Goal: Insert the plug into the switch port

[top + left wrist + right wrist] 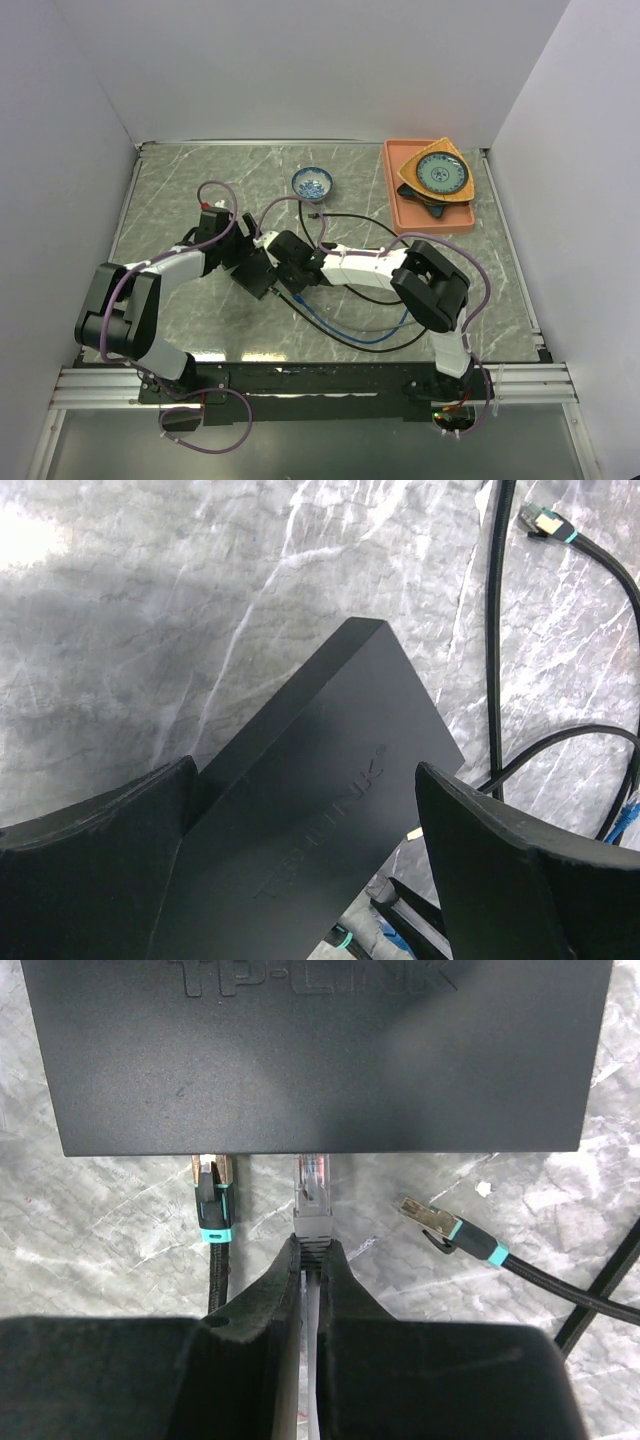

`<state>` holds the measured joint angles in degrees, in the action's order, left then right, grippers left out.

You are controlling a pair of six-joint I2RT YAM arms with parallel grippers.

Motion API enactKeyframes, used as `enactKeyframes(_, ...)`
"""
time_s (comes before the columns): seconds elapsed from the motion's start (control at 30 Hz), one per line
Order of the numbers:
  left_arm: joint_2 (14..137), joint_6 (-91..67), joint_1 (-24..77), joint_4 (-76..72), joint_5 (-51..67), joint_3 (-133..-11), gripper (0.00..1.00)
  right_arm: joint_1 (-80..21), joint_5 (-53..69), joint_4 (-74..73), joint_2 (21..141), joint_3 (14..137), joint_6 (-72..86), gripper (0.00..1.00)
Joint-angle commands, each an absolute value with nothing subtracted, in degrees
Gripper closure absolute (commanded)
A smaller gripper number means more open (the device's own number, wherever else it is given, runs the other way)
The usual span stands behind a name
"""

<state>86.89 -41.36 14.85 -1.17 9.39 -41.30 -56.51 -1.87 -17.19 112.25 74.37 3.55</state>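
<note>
The switch (320, 1050) is a flat matte-black box with its socket edge facing my right gripper (312, 1245). That gripper is shut on the grey plug (313, 1195), whose clear tip touches the socket edge, in line with a port. A black plug with a teal band (212, 1200) sits in the port to its left. My left gripper (305, 770) straddles the switch (320, 810), one finger (100, 840) against the back edge and the other close to the port edge. In the top view both grippers meet at the switch (255, 275).
A loose black plug with a teal band (440, 1225) lies on the marble right of the held plug. Black and blue cables (350, 335) loop across the near table. A small blue bowl (312, 183) and an orange tray (395, 205) with plates stand at the back.
</note>
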Motion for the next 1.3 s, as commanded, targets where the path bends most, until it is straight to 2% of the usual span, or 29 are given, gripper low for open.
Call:
enactKeyframes(0.0,85.9,-43.2,13.9,-5.3,15.3,-40.4,0.03,-56.9,-1.1,-19.0,113.8,76.2,3.8,1.0)
enactKeyframes(0.77,87.0,-42.6,12.9,-7.0,19.2,-40.5,0.04,-56.9,-3.2,-26.2,118.3,83.5,3.5,1.0)
enactKeyframes(1.27,87.8,-43.8,12.8,-9.2,20.7,-39.9,0.04,-57.2,-0.8,-26.5,120.1,83.5,3.1,1.0)
